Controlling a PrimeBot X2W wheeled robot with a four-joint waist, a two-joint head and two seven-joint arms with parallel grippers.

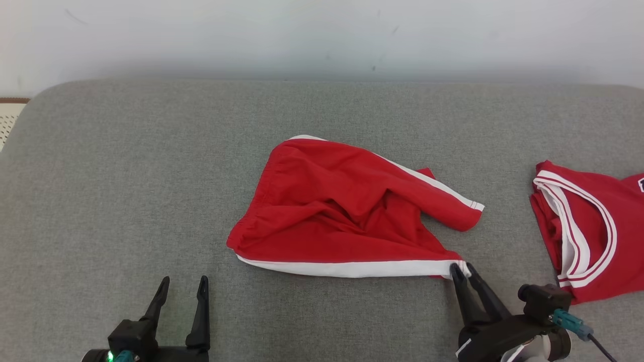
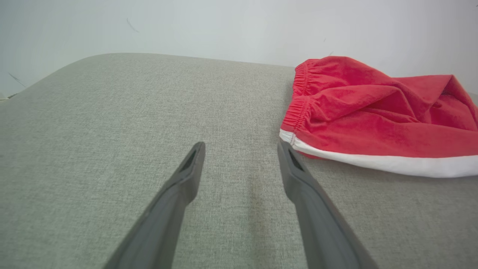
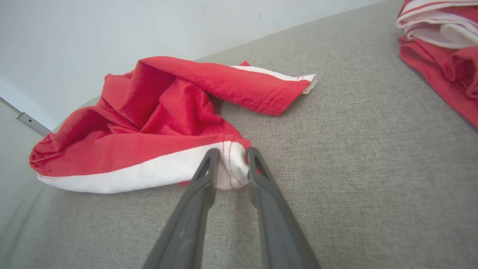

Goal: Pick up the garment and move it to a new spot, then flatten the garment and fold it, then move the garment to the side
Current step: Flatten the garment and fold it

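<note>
Head camera looks down from above; both wrist cameras skim low, close, sharing the red shorts [image 1: 347, 211].

This looks like a plain, sparsely furnished room set up for handling clothes, though whether it is a lab or a room in a house cannot be told. A broad surface [image 1: 100, 201] covered in grey woven fabric, with rounded corners, stands against a bare white wall [image 1: 322, 35] marked by a few scuffs. The red shorts [image 1: 342, 201] with white trim lie crumpled on it, well apart from a red jersey [image 1: 593, 231] with white banding.
</note>
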